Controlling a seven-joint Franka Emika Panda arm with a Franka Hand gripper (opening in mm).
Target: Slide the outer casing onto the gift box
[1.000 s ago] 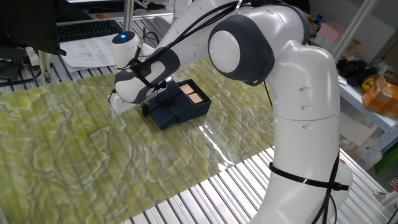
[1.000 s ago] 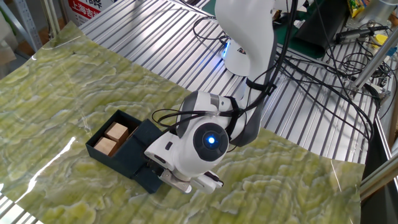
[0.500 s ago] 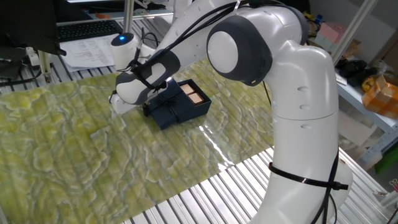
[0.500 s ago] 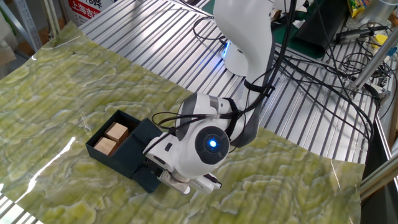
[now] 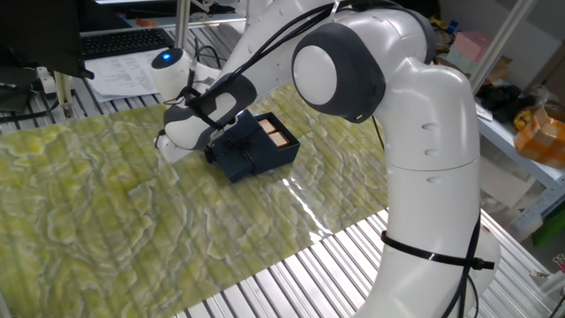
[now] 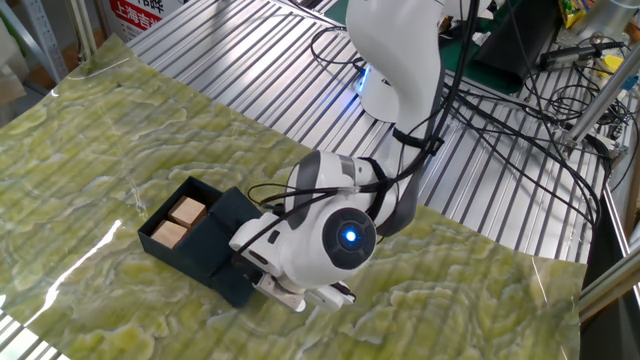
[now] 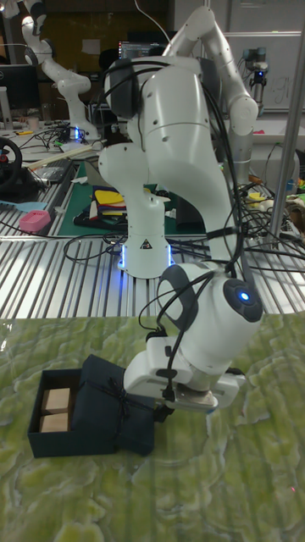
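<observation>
two tan inserts still show in the dark navy tray box point(image 6: 178, 228), dark navy cardboard sleeve point(image 7: 110, 411) part-way on, gripper point(image 7: 169, 408) at its far end, jaws shut; skewed push could jam it.

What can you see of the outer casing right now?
The outer casing is a dark navy rectangular sleeve, cardboard by its look, with a thin dark ribbon bow across its top. It sits tilted, slid partway over the gift box, whose open end with tan blocks sticks out. The claw is at the sleeve's far end; its fingers are shut and up against the sleeve.
</observation>
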